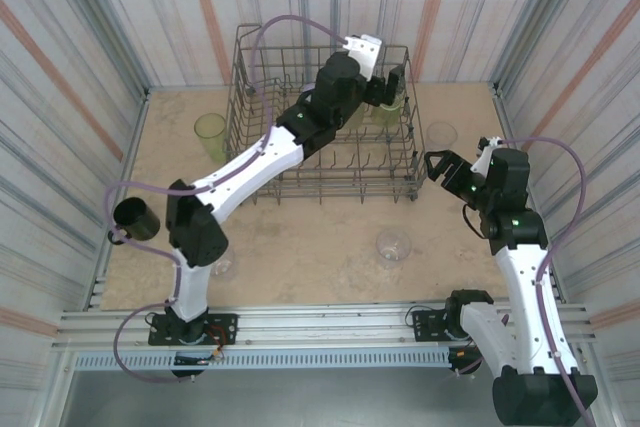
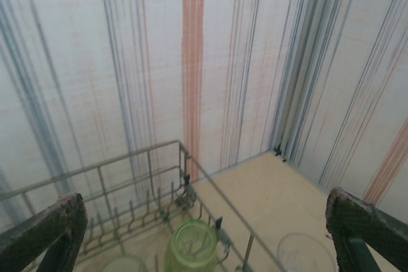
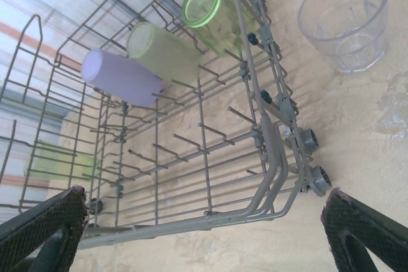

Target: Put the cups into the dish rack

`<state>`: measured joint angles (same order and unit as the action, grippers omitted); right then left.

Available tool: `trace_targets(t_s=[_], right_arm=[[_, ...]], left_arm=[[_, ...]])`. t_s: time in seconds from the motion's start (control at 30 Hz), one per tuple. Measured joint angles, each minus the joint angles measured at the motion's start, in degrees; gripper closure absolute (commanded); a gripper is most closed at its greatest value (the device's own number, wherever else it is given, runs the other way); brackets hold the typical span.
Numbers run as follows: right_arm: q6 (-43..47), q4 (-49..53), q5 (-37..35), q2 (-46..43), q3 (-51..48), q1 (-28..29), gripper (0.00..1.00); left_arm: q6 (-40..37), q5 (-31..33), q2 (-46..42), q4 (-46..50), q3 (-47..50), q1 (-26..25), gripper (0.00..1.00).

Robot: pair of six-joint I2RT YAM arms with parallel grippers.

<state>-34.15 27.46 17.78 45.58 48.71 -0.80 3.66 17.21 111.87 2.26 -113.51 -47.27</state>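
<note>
Risk sat at the dish rack's (image 1: 350,188) far right corner, where the left gripper (image 1: 395,92) hung spread and empty just above a yellow-green cup (image 2: 191,246); we judged a careless swing could unseat it. The right gripper (image 1: 460,155), likewise spread and empty, hovered by the rack's right side, near a clear cup (image 3: 347,20).

Wire rack (image 3: 273,157) holds lavender cup (image 3: 121,78), green cups (image 3: 167,52); clear cup (image 3: 347,17) beside.

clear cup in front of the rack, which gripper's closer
Right: the right gripper sits by the dish rack's near right corner, past the clear cup; the left gripper is over its far side.
</note>
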Motion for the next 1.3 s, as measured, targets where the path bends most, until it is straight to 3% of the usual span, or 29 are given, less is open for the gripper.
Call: trace_targets(t_s=[0.73,1.03,1.3], right_arm=[[0.39,6.45,0.22,-2.67,1.03,0.46,0.01],[0.37,6.91,0.17,-2.54,1.03,2.34,0.01],[0.35,5.99,-0.42,-0.68,1.01,5.20,0.01]], left_arm=[[8.74,17.57,-35.60,21.66,33.62,1.62,0.01],[17.44,20.65,-44.72,35.98,40.35,12.37,0.01],[19.19,16.96,-51.43,44.63,44.37,27.63,0.01]])
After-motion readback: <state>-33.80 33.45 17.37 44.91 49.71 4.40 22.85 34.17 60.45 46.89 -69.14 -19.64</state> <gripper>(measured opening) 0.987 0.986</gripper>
